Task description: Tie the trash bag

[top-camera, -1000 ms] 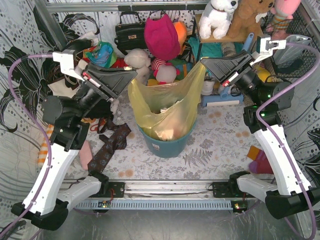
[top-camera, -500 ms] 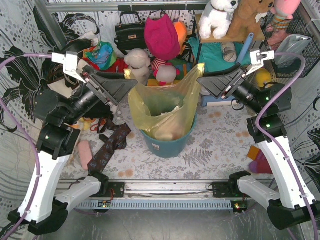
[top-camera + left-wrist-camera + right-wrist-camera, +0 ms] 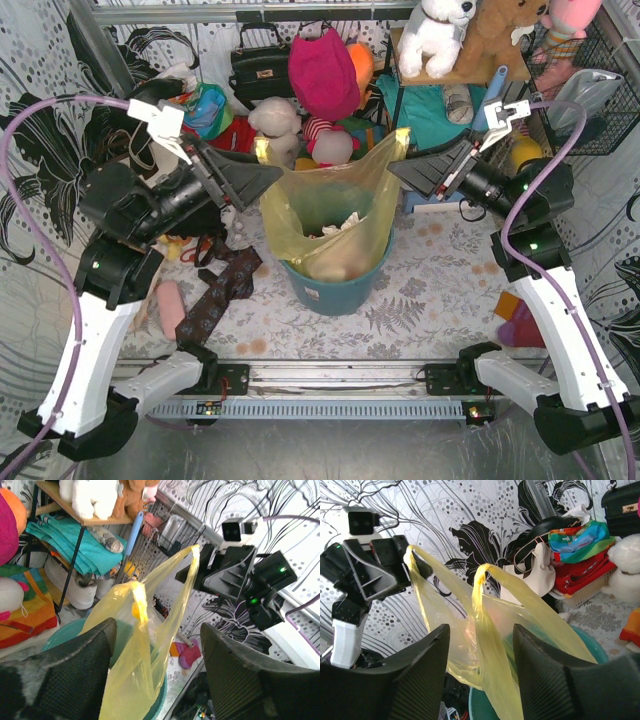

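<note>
The yellow trash bag (image 3: 325,215) sits in a round teal bin (image 3: 335,292) at the table's middle, with white paper (image 3: 345,225) showing inside. Its two handles stand up, one at each side. My left gripper (image 3: 272,176) is open at the left handle (image 3: 135,597), which rises between its jaws close to the left finger (image 3: 75,675). My right gripper (image 3: 393,170) is open at the right handle (image 3: 480,577), which rises between its jaws without being pinched. Each wrist view shows the other gripper at the far handle.
Plush toys, a pink bag (image 3: 322,70) and a black handbag (image 3: 260,65) crowd the back. A shelf with teddy bears (image 3: 470,40) stands at the back right. A patterned cloth (image 3: 215,295) lies left of the bin and a pink-orange sock (image 3: 520,320) right of it.
My right gripper has dropped lower and shifted slightly left at its handle. My left gripper has lowered and edged right. The bag stays in the bin with its mouth spread.
</note>
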{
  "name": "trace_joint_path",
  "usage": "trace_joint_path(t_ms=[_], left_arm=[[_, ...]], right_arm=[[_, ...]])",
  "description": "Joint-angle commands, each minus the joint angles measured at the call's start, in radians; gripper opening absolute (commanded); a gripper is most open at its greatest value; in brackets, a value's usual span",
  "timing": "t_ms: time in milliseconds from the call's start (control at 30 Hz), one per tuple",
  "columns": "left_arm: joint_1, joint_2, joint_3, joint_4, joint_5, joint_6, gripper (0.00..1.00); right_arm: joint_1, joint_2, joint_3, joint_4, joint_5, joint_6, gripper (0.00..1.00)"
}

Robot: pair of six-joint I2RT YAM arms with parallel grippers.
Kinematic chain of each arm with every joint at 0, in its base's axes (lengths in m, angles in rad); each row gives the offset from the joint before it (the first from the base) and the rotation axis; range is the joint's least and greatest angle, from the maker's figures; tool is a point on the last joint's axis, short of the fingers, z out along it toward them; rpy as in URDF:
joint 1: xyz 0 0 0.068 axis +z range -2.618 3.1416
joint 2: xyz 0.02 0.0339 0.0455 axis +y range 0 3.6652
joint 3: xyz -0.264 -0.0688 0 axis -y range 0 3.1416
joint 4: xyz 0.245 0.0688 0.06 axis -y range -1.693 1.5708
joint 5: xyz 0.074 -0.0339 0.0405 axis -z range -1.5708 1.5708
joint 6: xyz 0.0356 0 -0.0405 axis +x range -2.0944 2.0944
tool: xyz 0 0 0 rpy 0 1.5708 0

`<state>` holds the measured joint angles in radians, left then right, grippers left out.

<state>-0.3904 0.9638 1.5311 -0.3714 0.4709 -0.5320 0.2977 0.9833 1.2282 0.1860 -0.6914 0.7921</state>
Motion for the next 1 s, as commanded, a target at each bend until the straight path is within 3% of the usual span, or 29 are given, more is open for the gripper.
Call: trace_joint_path(t_ms=[0,200,300,967], left_arm=[[0.007,0.026,-0.020,0.092,0.090,-0.011,0.61],[0.007,0.037,-0.031,0.123,0.104,-0.020,0.42],[0.008,0.035,-0.031,0.120,0.083,-0.014,0.37],[0.008,-0.002,-0.012,0.145,-0.061,0.026,0.33]], right_arm=[[-0.002,0.019,0.038,0.135,-0.059,0.026,0.49],[-0.002,0.048,0.062,0.166,-0.052,0.028,0.34],[-0.002,0.064,0.073,0.175,-0.042,0.021,0.32],[-0.002,0.051,0.097,0.136,0.009,-0.028,0.31]])
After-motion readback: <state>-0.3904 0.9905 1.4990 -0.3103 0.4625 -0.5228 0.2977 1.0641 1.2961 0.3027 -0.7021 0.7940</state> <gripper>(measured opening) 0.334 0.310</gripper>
